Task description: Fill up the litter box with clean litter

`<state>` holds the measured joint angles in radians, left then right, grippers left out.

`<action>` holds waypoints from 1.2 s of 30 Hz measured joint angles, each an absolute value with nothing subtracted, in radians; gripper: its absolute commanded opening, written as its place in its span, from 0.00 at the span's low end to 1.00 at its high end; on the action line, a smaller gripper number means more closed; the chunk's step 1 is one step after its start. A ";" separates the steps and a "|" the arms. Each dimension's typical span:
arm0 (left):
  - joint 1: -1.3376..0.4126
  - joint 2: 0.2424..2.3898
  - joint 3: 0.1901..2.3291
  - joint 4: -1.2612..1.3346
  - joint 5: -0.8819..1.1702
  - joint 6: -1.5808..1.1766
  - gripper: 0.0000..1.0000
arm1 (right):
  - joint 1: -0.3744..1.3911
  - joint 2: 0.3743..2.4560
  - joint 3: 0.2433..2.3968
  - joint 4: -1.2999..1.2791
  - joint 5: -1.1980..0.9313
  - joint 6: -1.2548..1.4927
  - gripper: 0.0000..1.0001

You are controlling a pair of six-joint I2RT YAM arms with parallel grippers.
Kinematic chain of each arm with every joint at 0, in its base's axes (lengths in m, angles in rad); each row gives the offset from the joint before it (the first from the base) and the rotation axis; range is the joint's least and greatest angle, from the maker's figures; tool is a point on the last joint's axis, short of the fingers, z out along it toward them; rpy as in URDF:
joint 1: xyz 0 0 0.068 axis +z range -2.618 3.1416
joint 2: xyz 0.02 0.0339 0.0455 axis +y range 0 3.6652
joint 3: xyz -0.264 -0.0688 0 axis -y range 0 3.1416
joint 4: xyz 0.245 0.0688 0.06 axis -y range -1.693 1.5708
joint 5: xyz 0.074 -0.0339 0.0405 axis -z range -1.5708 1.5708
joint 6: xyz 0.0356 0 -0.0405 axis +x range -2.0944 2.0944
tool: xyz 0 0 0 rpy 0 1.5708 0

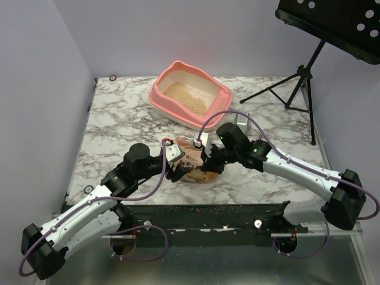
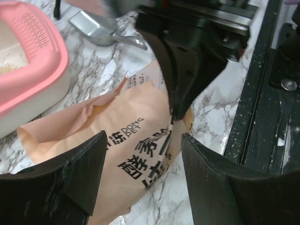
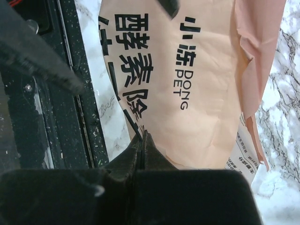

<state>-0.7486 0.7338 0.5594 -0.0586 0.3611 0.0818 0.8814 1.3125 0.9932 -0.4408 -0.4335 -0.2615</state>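
A peach paper litter bag [image 3: 206, 93] printed "DONG PET" lies on the marble worktop [image 1: 119, 130] near the middle of its near edge. A metal scoop [image 2: 93, 26] lies toward the right edge. A black music stand [image 1: 332, 21] rises by the far right corner.

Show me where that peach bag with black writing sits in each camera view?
Top external: bag in the middle, just below the litter box.
Left wrist: fills the centre, ahead of the open left claw.
Right wrist: upper middle, its edge pinched in the shut right claw.
Shared landmark: the speckled black rail.
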 measured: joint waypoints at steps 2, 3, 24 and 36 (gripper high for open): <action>-0.750 0.748 0.562 -0.053 0.412 0.112 0.73 | 0.868 1.312 0.993 -0.433 -0.445 -0.251 0.01; -0.751 0.752 0.563 -0.052 0.429 0.121 0.73 | 0.862 1.312 0.993 -0.429 -0.450 -0.246 0.01; -0.855 0.950 0.583 -0.055 0.360 0.330 0.26 | 0.838 1.313 0.981 -0.413 -0.473 -0.209 0.00; -0.881 0.996 0.615 -0.097 0.152 0.366 0.00 | 0.832 1.288 0.975 -0.384 -0.425 -0.183 0.40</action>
<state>-0.8814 0.9962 0.6147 -0.0967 0.1524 0.3664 0.8322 1.2881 0.9749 -0.3840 -0.4248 -0.1833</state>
